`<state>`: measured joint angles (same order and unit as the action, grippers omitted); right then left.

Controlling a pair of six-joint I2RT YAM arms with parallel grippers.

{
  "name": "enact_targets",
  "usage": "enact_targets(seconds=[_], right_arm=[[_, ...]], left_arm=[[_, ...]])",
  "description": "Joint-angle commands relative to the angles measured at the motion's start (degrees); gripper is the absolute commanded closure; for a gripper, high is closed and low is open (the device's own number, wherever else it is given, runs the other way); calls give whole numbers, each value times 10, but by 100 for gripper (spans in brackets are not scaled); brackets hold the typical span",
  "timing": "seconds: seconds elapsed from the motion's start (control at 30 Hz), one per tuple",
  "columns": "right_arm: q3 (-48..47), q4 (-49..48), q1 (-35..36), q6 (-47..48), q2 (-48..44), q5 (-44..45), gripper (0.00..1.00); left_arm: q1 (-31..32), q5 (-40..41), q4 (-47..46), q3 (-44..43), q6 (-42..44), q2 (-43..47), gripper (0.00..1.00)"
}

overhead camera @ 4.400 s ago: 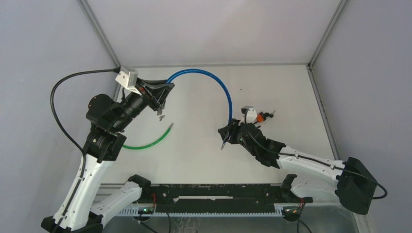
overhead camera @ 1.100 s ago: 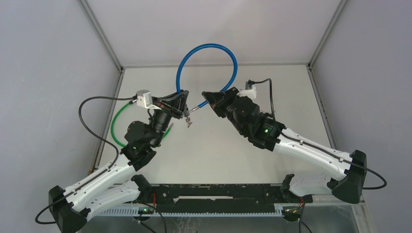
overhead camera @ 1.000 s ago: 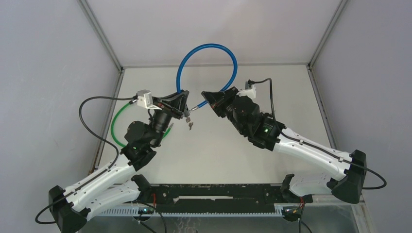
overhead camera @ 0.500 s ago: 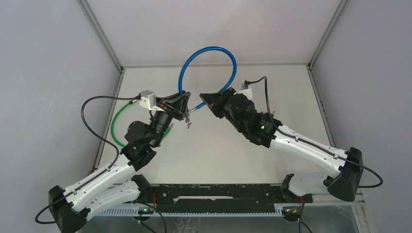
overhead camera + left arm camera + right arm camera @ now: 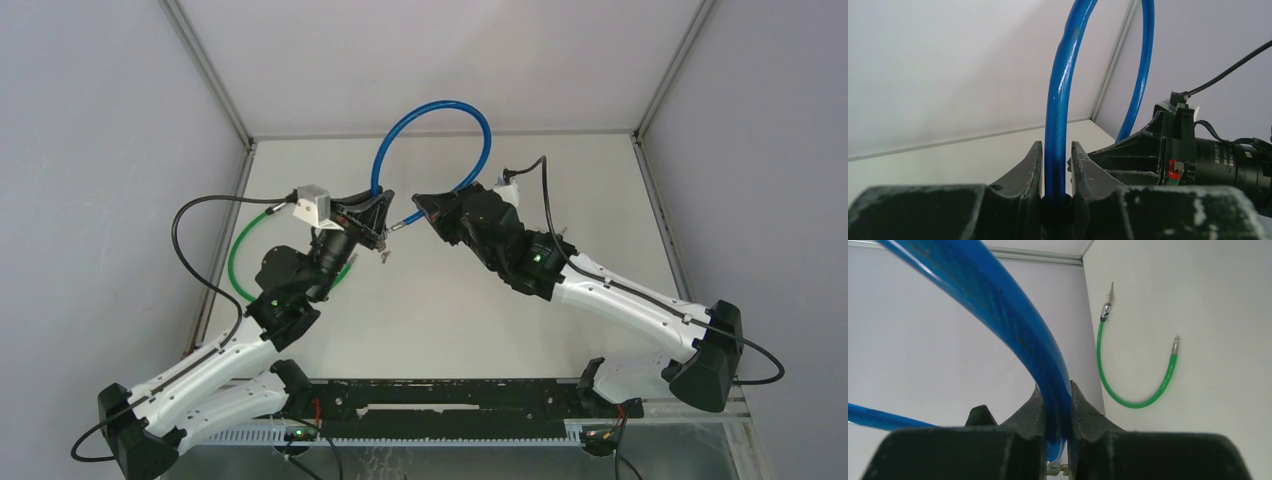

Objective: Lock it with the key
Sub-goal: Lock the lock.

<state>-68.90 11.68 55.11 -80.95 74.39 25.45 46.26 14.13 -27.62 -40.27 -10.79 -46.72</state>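
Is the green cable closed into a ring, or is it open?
Open: the green cable curves in a U, its two metal ends clearly apart and joined to nothing.

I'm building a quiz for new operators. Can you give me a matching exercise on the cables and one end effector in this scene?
Things:
1. blue cable
2. green cable
3. right end effector

States:
A. lying on the table
B. shut on the cable end with the bare metal pin
C. arched up in the air

Pairs: 1-C, 2-A, 3-B

Left hand point(image 5: 374, 224) and right hand point(image 5: 421, 208) grip blue cable point(image 5: 440, 102) ends
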Motion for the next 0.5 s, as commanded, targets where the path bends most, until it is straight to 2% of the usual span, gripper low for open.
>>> enact_targets(seconds=[0.0, 0.47], right_arm=[[-51, 21, -3, -28, 3, 20, 100], [-59, 30, -13, -38, 6, -4, 100]], left_arm=[[6, -35, -12, -29, 31, 8, 100], [6, -42, -8, -24, 74, -7, 100]])
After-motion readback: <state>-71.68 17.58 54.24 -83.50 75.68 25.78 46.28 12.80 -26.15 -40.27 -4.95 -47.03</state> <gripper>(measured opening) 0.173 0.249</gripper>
